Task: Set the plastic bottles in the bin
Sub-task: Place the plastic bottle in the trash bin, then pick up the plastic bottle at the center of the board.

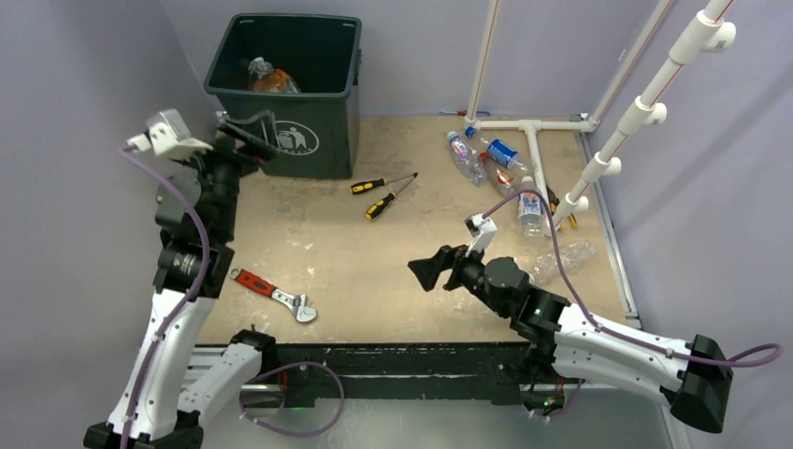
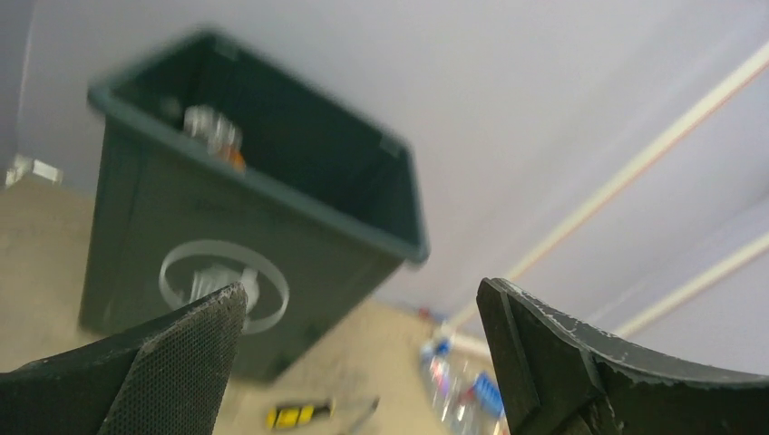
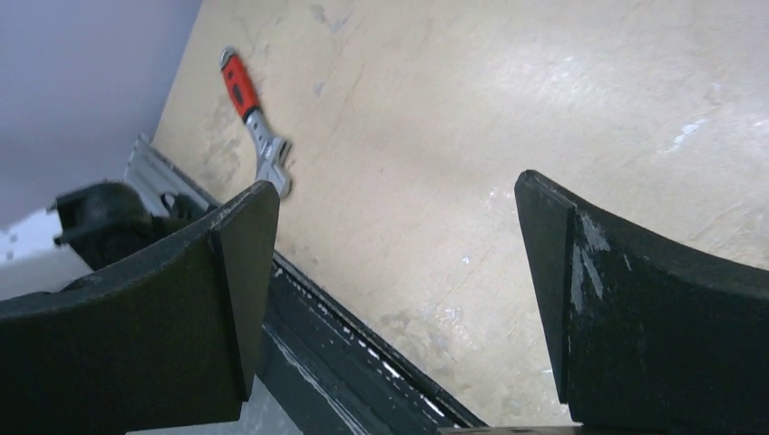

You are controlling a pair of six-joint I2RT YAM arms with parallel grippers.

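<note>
The dark green bin (image 1: 323,150) with its white logo stands at the table's back left. An orange-labelled plastic bottle (image 1: 271,79) lies inside it, also visible in the left wrist view as a bottle (image 2: 213,134) within the bin (image 2: 308,263). My left gripper (image 1: 245,140) hovers by the bin's front left corner, open and empty (image 2: 363,335). Several plastic bottles (image 1: 465,154) (image 1: 502,152) (image 1: 529,210) lie at the back right, along with a crushed clear one (image 1: 566,260). My right gripper (image 1: 428,271) is open and empty (image 3: 399,236) low over the table's near middle.
Two yellow-and-black screwdrivers (image 1: 383,184) (image 1: 388,201) lie mid-table. A red-handled wrench (image 1: 274,293) (image 3: 254,118) rests near the front left edge. A white pipe frame (image 1: 533,131) runs along the back right, among the bottles. Grey walls close in both sides.
</note>
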